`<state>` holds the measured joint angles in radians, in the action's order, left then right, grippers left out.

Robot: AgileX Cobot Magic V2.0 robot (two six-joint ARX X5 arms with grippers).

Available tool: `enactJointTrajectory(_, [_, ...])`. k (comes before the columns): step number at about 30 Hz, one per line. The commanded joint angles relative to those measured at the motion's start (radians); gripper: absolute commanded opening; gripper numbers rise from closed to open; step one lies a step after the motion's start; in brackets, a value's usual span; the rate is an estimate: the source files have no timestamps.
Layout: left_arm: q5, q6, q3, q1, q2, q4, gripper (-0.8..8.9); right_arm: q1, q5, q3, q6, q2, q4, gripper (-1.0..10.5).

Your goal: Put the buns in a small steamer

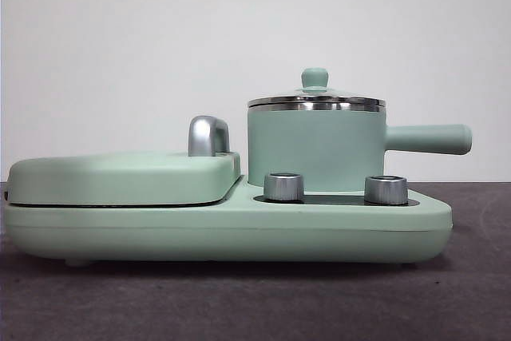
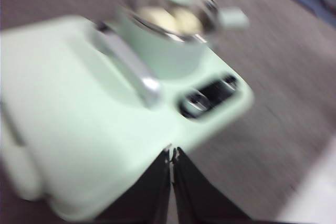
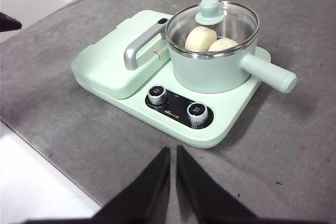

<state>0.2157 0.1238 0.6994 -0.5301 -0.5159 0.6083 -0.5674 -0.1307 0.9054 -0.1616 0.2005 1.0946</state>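
The mint-green small steamer stands on the right of the green cooker base, its glass lid on and its long handle pointing right. Through the lid, the right wrist view shows both cream buns inside: the smooth one and a second one beside it. The blurred left wrist view shows the steamer too. My left gripper is shut and empty off to the left of the cooker. My right gripper is shut and empty, away from the cooker over the grey table. Neither gripper shows in the front view.
The flat green lidded griddle with a silver handle fills the cooker's left half. Two silver knobs sit in front of the steamer. The grey table lies around the cooker, its edge near in the right wrist view.
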Motion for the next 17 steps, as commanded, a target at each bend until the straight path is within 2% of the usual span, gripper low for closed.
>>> enactJointTrajectory(1, [0.003,0.001,-0.127,0.104,0.106,-0.144,0.11,-0.005,0.0,0.005,0.005,-0.001,-0.01,0.2])
enactJointTrajectory(6, [-0.002,-0.046,-0.351,0.283,0.29,-0.341,0.11,-0.005,0.0,0.005,0.004,-0.001,-0.01,0.2])
enactJointTrajectory(9, [-0.051,-0.045,-0.455,0.357,0.365,-0.394,0.11,-0.005,0.0,0.005,0.005,-0.001,-0.01,0.2])
enactJointTrajectory(17, [-0.189,-0.033,-0.609,0.431,0.486,-0.407,0.11,-0.005,0.0,0.005,0.004,-0.001,-0.01,0.2])
